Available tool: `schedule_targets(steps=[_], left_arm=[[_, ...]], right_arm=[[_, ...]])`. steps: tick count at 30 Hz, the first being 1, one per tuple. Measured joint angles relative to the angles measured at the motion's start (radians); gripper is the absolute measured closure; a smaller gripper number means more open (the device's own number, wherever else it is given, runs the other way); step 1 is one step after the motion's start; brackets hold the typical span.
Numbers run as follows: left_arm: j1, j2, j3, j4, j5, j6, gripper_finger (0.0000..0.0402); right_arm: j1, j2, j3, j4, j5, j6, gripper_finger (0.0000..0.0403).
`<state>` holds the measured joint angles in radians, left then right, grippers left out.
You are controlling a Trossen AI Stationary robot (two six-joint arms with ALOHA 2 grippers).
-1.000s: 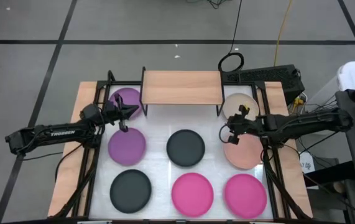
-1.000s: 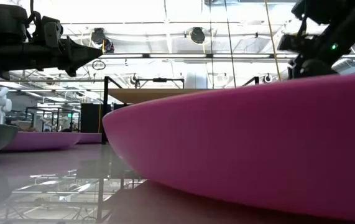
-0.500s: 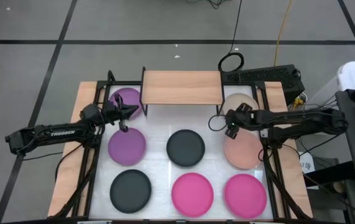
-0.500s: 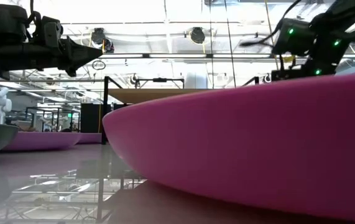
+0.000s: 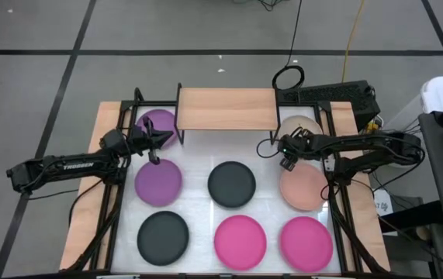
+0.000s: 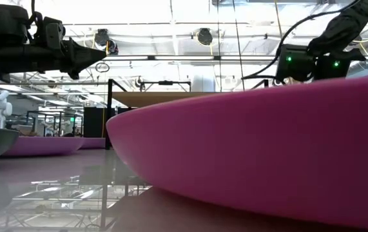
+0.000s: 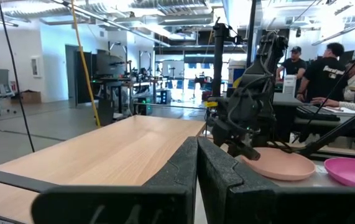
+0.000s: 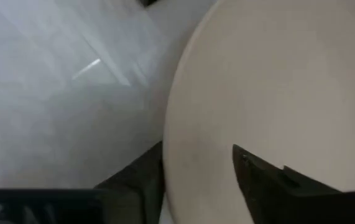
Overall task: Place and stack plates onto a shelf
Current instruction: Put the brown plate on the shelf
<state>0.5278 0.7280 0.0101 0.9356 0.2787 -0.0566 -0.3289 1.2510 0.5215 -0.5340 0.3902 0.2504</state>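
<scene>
The light-wood shelf (image 5: 225, 108) stands at the table's far side. Flat on the white table lie two purple plates (image 5: 158, 181) (image 5: 156, 122), two black ones (image 5: 231, 184) (image 5: 163, 236), two hot pink ones (image 5: 240, 240) (image 5: 306, 242), one beige one and one salmon-pink one (image 5: 299, 126) (image 5: 305, 187). My right gripper (image 5: 285, 153) is open at the left edge of the beige plate. In the right wrist view its fingers stand on either side of the beige plate's rim (image 8: 171, 124). My left gripper (image 5: 161, 139) is shut and raised (image 6: 96, 55) over the far purple plate. My right gripper (image 8: 196, 155) comes down from above at the beige plate's left rim, one finger (image 8: 133, 177) outside the rim and the other finger (image 8: 270, 180) over the plate's face. The plate lies flat on the table. Whether the fingers touch it I cannot tell.
Black metal frame rails (image 5: 112, 201) (image 5: 337, 209) run along the table's left and right sides. The shelf's thin black legs (image 5: 179, 128) stand close to the far purple plate and the beige plate. People sit in the room beyond the table (image 7: 326, 68).
My right gripper has come lower. The left arm and all plates have stayed where they were.
</scene>
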Motion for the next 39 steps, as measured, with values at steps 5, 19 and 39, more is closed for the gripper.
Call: schedule_targets(steps=[5, 19, 39], left_arm=[[0.0, 0.0, 0.0, 0.0, 0.0, 0.0, 0.0387], [0.0, 0.0, 0.0, 0.0, 0.0, 0.0, 0.0387], [0.0, 0.0, 0.0, 0.0, 0.0, 0.0, 0.0387]], right_arm=[[-0.005, 0.002, -0.001, 0.002, -0.029, 0.025, 0.034], [-0.005, -0.264, -0.002, -0.014, 0.103, 0.081, 0.0401], [0.073, -0.367, 0.287, 0.378, -0.001, -0.435, 0.0402]])
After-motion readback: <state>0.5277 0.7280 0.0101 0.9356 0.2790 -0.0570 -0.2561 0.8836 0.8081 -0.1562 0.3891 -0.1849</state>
